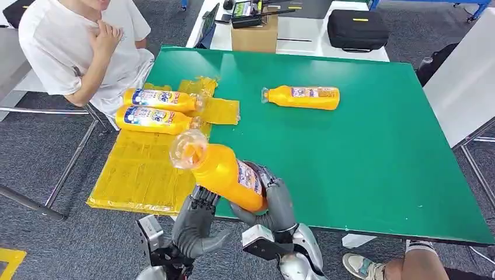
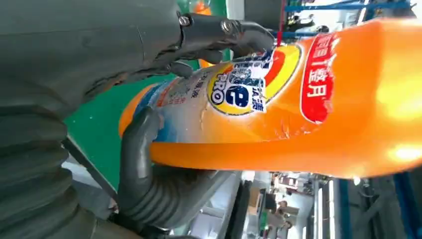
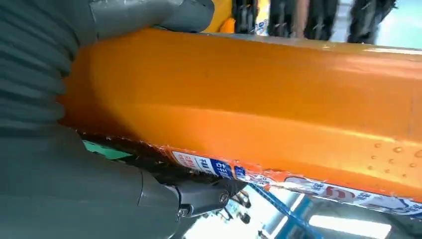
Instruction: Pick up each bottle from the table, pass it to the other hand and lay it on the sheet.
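An orange bottle (image 1: pixel 225 175) with a clear cap is held above the near edge of the green table (image 1: pixel 362 169), cap pointing to the yellow sheet (image 1: pixel 140 169). My right hand (image 1: pixel 277 204) grips its base, near the label. My left hand (image 1: pixel 195 219) reaches up from below, and its fingers are open beside the bottle. The left wrist view has the bottle (image 2: pixel 298 124) close up with grey fingers over and under it. My right hand (image 3: pixel 50 174) clasps the bottle (image 3: pixel 249 99) in its wrist view. Two bottles (image 1: pixel 157 98) (image 1: pixel 153 118) lie on the sheet. Another bottle (image 1: pixel 303 97) lies on the table.
A person in a white shirt (image 1: pixel 87 46) sits at the far left beside the sheet. Behind the table stand a cardboard box (image 1: pixel 254 35) and a black case (image 1: pixel 356 29). Someone's shoe (image 1: pixel 362 265) shows at the near right.
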